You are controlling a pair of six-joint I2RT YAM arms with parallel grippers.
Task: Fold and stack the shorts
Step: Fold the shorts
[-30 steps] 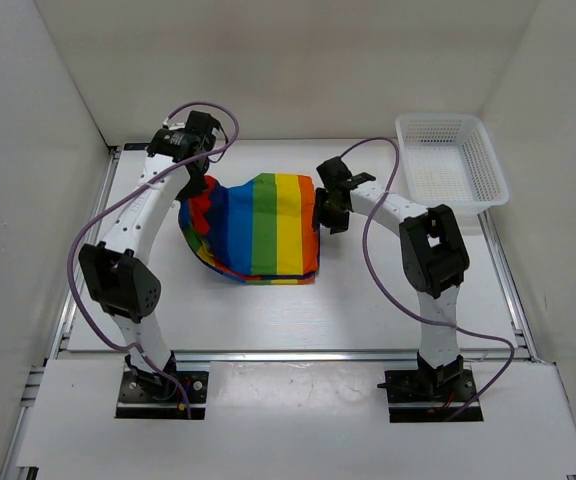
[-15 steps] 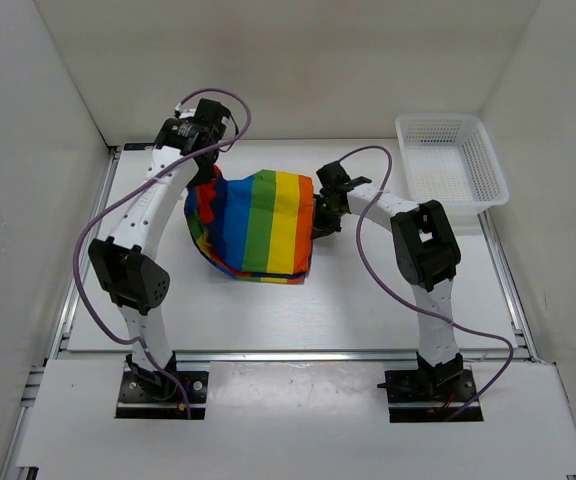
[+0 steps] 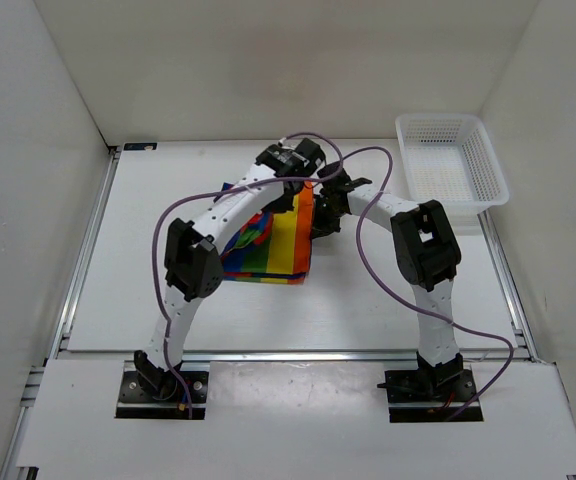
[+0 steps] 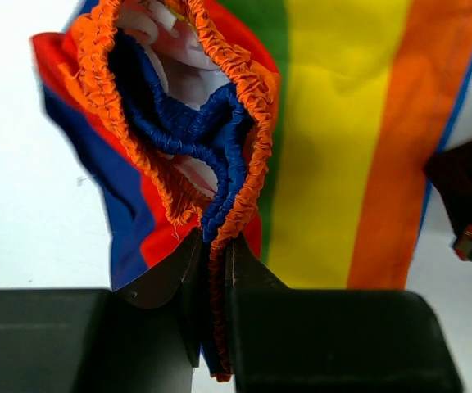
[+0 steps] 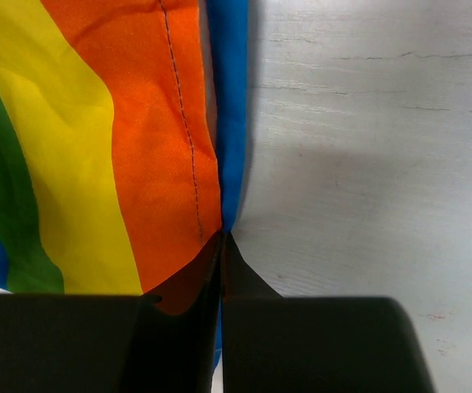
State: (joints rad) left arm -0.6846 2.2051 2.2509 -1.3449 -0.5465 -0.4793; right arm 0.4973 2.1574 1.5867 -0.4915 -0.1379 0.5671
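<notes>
The rainbow-striped shorts (image 3: 290,245) lie mid-table, bunched and partly doubled over under my left arm. My left gripper (image 3: 290,196) hangs above their right half, shut on the gathered orange waistband (image 4: 248,98); the pinch shows in the left wrist view (image 4: 218,242), with yellow and orange stripes (image 4: 334,147) spread below. My right gripper (image 3: 320,216) sits at the shorts' right edge, shut on the orange and blue hem (image 5: 211,147), its fingertips meeting at the cloth (image 5: 222,237). The left arm hides most of the shorts' left part from above.
A white mesh basket (image 3: 493,178) stands at the back right corner. White walls enclose the table on three sides. The right gripper's black body (image 4: 465,205) shows close by in the left wrist view. Bare white tabletop (image 5: 367,164) lies right of the shorts.
My left gripper has carried the waistband from the shorts' left side across to the right, folding the cloth over. The right gripper has shut on the right edge.
</notes>
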